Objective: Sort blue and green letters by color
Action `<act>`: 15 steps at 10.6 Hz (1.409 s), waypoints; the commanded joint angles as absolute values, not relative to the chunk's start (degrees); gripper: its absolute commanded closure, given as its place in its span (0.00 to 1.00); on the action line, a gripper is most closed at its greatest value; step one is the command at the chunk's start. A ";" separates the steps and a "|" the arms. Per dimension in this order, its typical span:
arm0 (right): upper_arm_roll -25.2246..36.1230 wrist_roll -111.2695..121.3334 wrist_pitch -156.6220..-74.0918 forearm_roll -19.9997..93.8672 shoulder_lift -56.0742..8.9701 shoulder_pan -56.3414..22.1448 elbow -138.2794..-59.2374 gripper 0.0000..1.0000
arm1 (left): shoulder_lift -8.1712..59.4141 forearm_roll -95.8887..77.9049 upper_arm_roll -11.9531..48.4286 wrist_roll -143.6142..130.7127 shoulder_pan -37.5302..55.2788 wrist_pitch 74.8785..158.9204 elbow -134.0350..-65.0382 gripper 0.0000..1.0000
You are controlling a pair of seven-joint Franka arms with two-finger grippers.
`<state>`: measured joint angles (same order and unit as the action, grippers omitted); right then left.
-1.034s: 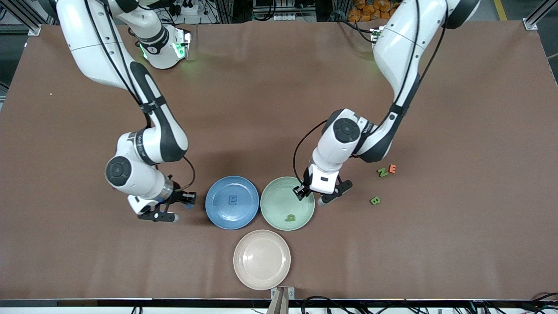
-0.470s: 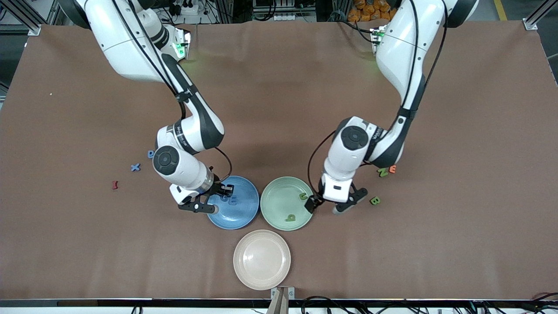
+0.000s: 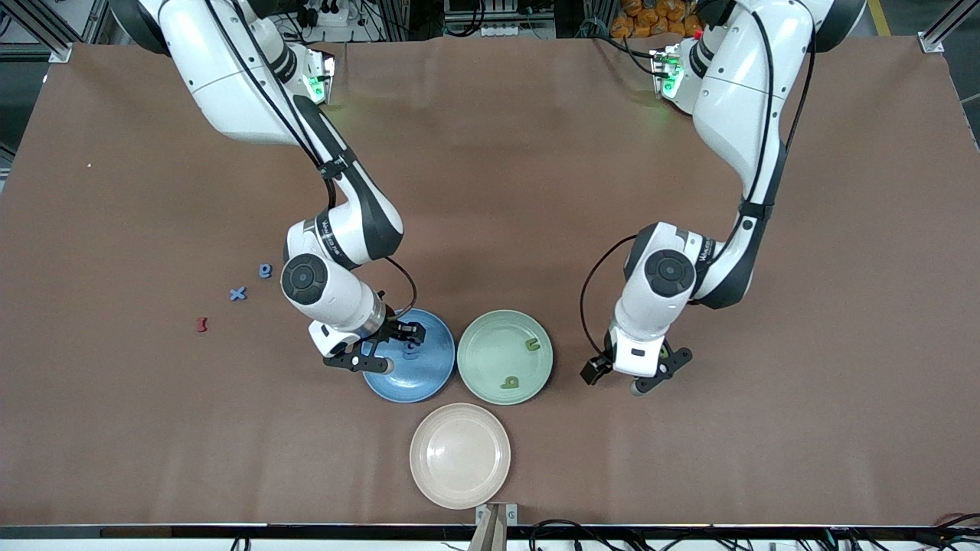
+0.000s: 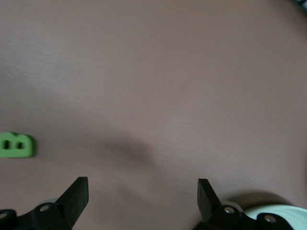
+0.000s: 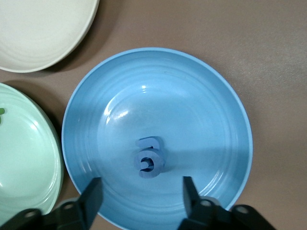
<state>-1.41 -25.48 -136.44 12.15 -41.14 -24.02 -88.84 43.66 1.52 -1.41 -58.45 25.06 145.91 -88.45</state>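
My right gripper [image 3: 398, 350] hangs open over the blue plate [image 3: 429, 379]. A blue letter [image 5: 149, 162] lies loose in that plate [image 5: 201, 96], resting on another blue one, just past my right gripper [image 5: 141, 186]. The green plate [image 3: 490, 348] holds a green u [image 3: 533, 344] and a green p [image 3: 509, 381]. My left gripper [image 3: 615, 380] is open and empty over the bare table beside the green plate, toward the left arm's end. A green B [image 4: 17, 145] lies on the cloth off to one side of my left gripper [image 4: 142, 186]. A blue x [image 3: 238, 293] and a blue a [image 3: 265, 270] lie toward the right arm's end.
A beige plate [image 3: 459, 455] stands nearer the front camera than the other two plates. A dark red letter [image 3: 202, 324] lies near the blue x. The left arm's elbow and hand cover the table where other letters lay.
My right gripper carried a blue letter over the blue plate and opened, dropping it there. My left gripper left a green u in the green plate and moved toward the left arm's end.
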 commanded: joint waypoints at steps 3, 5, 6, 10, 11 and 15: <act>0.43 -12.26 -132.13 11.17 -40.61 -21.63 -87.45 0.00 | 43.24 2.81 -0.97 -47.03 19.61 137.65 -89.12 0.00; 4.11 -5.22 -126.32 7.06 -39.38 -20.92 -87.45 0.00 | 43.68 2.02 -0.62 -46.76 17.41 137.20 -89.38 0.00; 6.57 -2.05 -123.17 5.99 -38.59 -20.83 -87.45 0.00 | 43.68 1.59 -0.53 -46.76 17.23 135.46 -89.47 0.00; 15.62 8.07 -118.13 5.89 -33.85 -19.87 -90.95 0.00 | 43.95 -5.26 -0.62 -47.11 16.26 134.82 -91.23 0.00; 16.95 10.78 -118.30 5.98 -32.79 -19.08 -92.62 0.00 | 43.95 -5.80 -0.62 -47.11 16.09 134.91 -91.58 0.00; 17.23 14.57 -127.22 6.06 -25.86 -12.23 -105.51 0.00 | 44.03 -5.71 -0.70 -47.20 16.44 136.32 -92.99 0.00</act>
<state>17.94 11.68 -119.80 6.58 -32.16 -15.12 -94.65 44.44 -4.05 -0.94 -47.67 16.46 135.53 -92.05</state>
